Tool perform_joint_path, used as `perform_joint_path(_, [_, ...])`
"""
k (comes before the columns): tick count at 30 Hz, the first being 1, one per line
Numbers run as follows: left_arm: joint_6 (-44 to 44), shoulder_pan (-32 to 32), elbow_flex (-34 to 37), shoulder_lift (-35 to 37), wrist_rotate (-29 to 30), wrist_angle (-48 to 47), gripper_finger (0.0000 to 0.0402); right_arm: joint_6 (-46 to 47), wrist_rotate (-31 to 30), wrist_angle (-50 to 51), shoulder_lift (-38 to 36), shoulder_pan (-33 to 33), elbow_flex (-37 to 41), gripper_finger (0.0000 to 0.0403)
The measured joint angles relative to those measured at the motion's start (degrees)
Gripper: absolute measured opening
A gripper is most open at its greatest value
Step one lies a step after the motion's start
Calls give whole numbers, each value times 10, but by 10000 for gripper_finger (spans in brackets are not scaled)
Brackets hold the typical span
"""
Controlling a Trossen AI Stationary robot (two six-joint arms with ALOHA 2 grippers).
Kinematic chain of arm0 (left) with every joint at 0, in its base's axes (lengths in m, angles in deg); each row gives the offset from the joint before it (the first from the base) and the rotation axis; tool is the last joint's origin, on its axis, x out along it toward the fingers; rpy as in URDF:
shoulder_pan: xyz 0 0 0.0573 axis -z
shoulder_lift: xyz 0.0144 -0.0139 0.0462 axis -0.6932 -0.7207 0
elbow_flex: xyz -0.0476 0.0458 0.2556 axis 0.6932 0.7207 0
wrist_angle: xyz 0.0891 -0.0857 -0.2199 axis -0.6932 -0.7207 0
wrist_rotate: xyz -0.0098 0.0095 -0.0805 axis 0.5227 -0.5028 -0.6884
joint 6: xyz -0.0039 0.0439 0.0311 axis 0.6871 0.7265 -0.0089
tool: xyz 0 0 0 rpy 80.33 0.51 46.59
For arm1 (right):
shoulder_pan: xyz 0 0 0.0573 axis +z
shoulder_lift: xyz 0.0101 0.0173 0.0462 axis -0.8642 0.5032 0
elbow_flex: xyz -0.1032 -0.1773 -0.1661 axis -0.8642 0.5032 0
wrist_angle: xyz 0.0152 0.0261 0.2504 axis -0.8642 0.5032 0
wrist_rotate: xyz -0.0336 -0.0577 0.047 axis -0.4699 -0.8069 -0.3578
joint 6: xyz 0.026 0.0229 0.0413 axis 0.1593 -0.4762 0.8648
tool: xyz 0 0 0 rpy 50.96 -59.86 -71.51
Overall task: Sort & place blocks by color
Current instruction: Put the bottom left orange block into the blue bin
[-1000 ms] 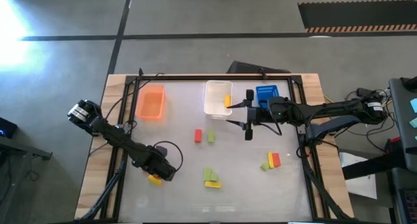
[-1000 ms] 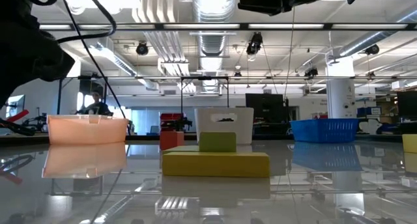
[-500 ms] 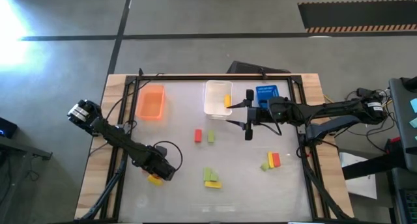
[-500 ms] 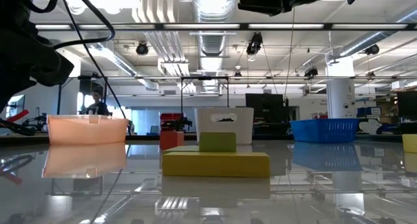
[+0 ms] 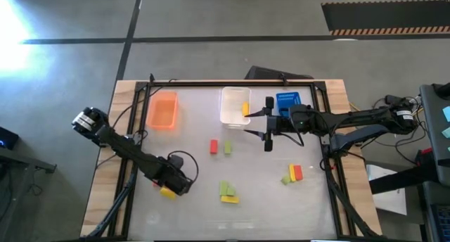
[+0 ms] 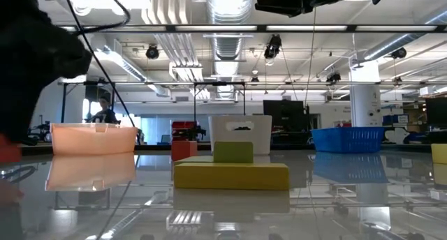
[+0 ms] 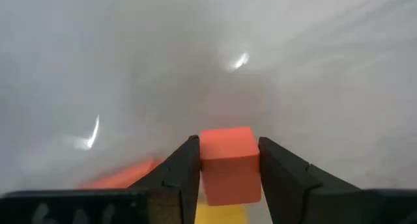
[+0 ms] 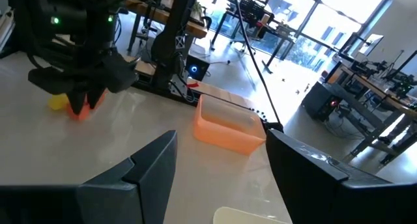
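My left gripper [image 5: 167,186] is near the table's near-left corner, shut on a red block [image 7: 227,164]. That block also shows under the gripper in the right wrist view [image 8: 79,108]. A yellow block [image 5: 167,193] lies right beside it. My right gripper [image 5: 267,126] hangs open and level over the far middle, holding nothing. Other blocks lie loose: a red one [image 5: 214,146] and a green one [image 5: 228,148] mid-table, greens [image 5: 226,189] with a yellow [image 5: 230,199] nearer, and a green, yellow and red group [image 5: 292,174] at the right. My left gripper pinches the red block by two opposite sides [image 7: 207,160] between its two fingers [image 7: 179,175]. The fingers come from above, pointing steeply down. The block sits level in the hold, just over the yellow block's edge; whether it is clear of the table I cannot tell.
Three bins stand in a row at the far side: an orange bin [image 5: 163,110] at the left, a clear bin [image 5: 235,105] with a yellow block [image 5: 245,109] inside, and a blue bin [image 5: 287,101] behind my right gripper. A black frame [image 5: 232,81] edges the table.
My left gripper has turned and tipped a little over the red and yellow blocks at the near left. The red block, which was already under the gripper beside the yellow one, now shows at the low view's left edge.
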Motion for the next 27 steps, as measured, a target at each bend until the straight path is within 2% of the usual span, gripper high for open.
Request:
perform_joint_path(5, [124, -3, -28, 26, 162, 34, 113, 0, 3, -3, 7, 0, 2, 226])
perform_joint_path(8, [283, -7, -30, 53, 272, 120, 113, -2, 33, -9, 29, 0, 5, 226])
perform_joint_path(11, [457, -18, -18, 84, 336, 245, 113, -9, 81, -41, 66, 1, 10, 226])
perform_joint_path(15, [641, -40, 5, 112, 345, 427, 114, -52, 97, -94, 118, 22, 10, 226])
perform_joint_path(17, [695, -48, 24, 125, 330, 514, 114, -85, 98, -124, 139, 39, 10, 226])
perform_joint_path(22, [698, -65, 90, 159, 307, 656, 114, -176, 76, -210, 176, 89, 10, 226])
perform_joint_path(27, [679, -73, 168, 180, 302, 810, 114, -233, 12, -298, 207, 109, 9, 226])
